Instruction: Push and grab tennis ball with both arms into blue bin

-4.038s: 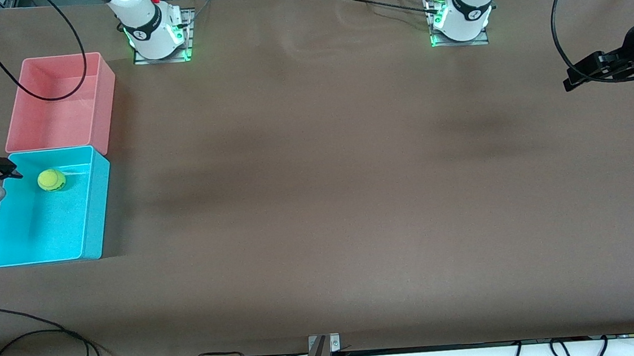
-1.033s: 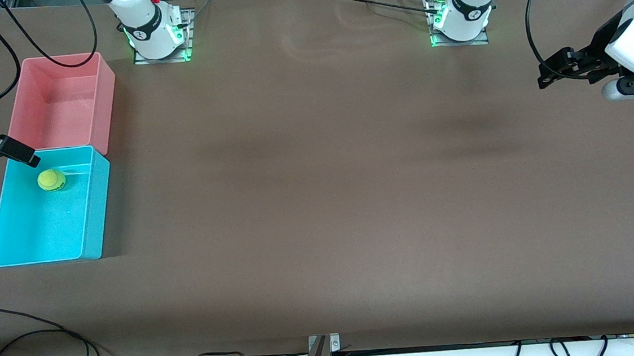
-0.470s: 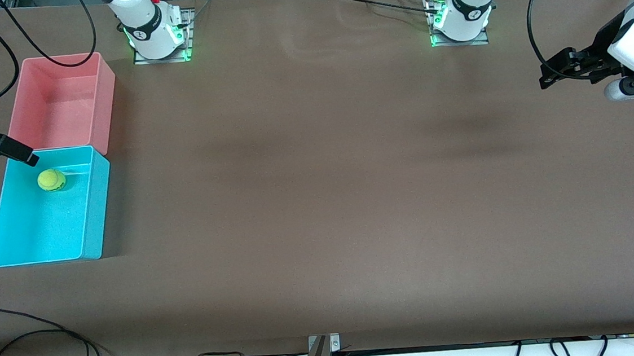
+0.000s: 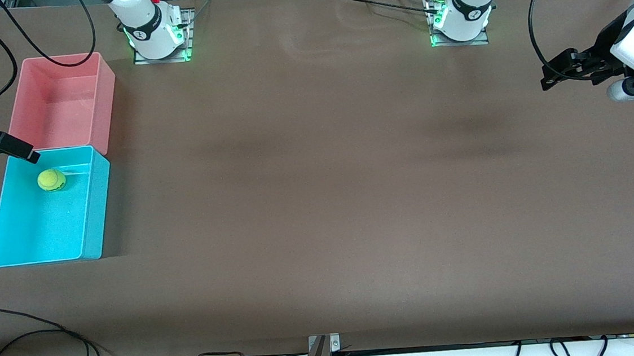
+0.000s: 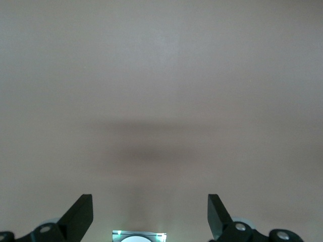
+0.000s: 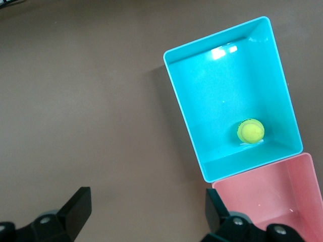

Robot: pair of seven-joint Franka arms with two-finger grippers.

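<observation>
Tennis ball [image 4: 51, 180] lies inside the blue bin [image 4: 91, 218], on the bin's floor close to the wall that meets the pink bin [image 4: 106, 92]. In the front view it shows at the left of the frame, a little above the middle height. It touches neither gripper.

Both bins stand at the right arm's end of the table [image 4: 319, 200], short wall against short wall, with the blue bin nearer to the front camera. In the right wrist view the tennis ball [image 6: 250, 132] sits in the right half of the frame, inside the blue bin [image 6: 181, 106], near the wall that adjoins the pink bin [image 6: 303, 181] at the lower right corner of that frame.

At the left edge of the front view, the right gripper [image 4: 6, 147] hangs in the air over the table just beside the corner where the two bins meet. Its fingers [image 6: 75, 206] stand wide apart and hold nothing.

At the right edge of the front view, in its upper part, the left gripper [image 4: 560, 68] hangs over bare table at the left arm's end, well apart from the bins. Its fingers [image 5: 81, 212] are also spread wide and empty, with only the brown tabletop [image 5: 161, 91] below them.
</observation>
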